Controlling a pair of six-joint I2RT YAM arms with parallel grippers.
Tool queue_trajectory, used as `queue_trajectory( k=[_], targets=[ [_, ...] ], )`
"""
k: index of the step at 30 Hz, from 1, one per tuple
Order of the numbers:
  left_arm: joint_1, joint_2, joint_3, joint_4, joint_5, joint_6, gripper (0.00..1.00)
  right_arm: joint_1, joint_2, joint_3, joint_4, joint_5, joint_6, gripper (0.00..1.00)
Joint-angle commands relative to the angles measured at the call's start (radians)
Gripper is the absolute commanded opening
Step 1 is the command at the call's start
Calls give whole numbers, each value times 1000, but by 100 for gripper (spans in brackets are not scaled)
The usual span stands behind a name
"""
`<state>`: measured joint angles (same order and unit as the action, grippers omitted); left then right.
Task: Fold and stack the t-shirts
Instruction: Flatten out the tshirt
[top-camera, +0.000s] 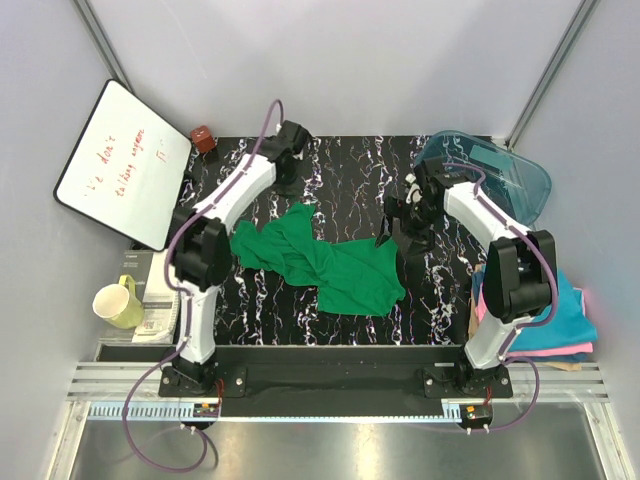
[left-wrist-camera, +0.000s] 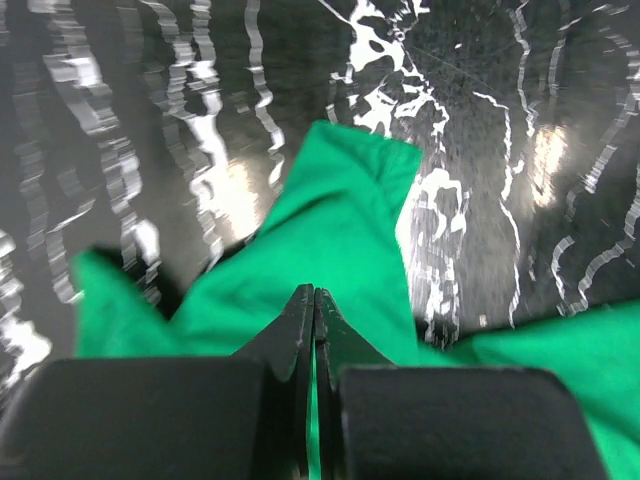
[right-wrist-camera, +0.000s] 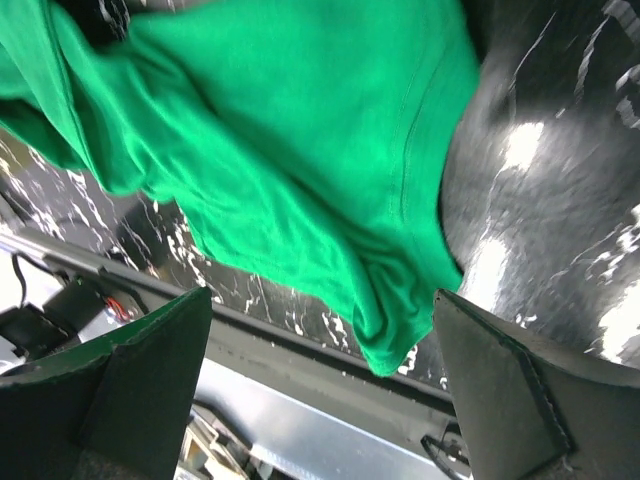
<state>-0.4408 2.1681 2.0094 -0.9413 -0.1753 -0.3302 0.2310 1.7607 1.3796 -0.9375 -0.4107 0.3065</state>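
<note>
Left hand: the left hand (left-wrist-camera: 314, 292) had its tips pressed together directly over green cloth. Whether a fold was nipped between them could not be told.

Right hand: the right hand (right-wrist-camera: 320, 295) was spread wide with nothing between its fingers, the green cloth lying just ahead of them.

Green t-shirt: the green t-shirt (top-camera: 330, 262) lay rumpled and unfolded on the desk (top-camera: 350, 170), in the gap between the two hands. One pointed corner reached up under the left hand and the broad body spread out beside the right hand.

Long axis: the shirt ran slantwise, from the corner below the left hand to the wider end beside and behind the right hand.

Nearer arm: each hand was close to its own end. The left was on the narrow corner and the right just beside the broad edge, so neither had to cross over.

Folded t-shirts: the folded t-shirts (top-camera: 560, 310) sat teal-blue over pink, well behind and outward of the right hand, next to that arm's base.

Step, as judged: spreading the green shirt flat, with the fold not yet begun.

Next move calls for: the left hand to open and close on the narrow corner below it, the right hand staying open near the broad edge.

Risk: the bunched layers could come up together, leaving it twisted.
</note>
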Motion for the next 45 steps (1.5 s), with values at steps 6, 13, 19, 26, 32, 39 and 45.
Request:
queue_trajectory(
  k=[6,13,19,26,32,39,45],
  targets=[
    [14,-1,-23,55,56,13,55,50,-49,-33,-4,-28,43,98],
    [13,177,124,50,115,8,71,51,-56,6,-18,-5,54,99],
    [11,263,175,47,134,-1,63,51,-55,21,-26,9,54,100],
    [4,309,186,36,117,10,0,51,-44,22,-32,4,34,100],
    [8,222,135,47,34,19,0,51,-58,1,-34,16,16,100],
    [10,101,103,49,2,10,0,51,-52,-5,-23,23,11,100],
    [10,-51,-47,52,-41,13,0,51,-47,-13,-1,20,20,100]
  ],
)
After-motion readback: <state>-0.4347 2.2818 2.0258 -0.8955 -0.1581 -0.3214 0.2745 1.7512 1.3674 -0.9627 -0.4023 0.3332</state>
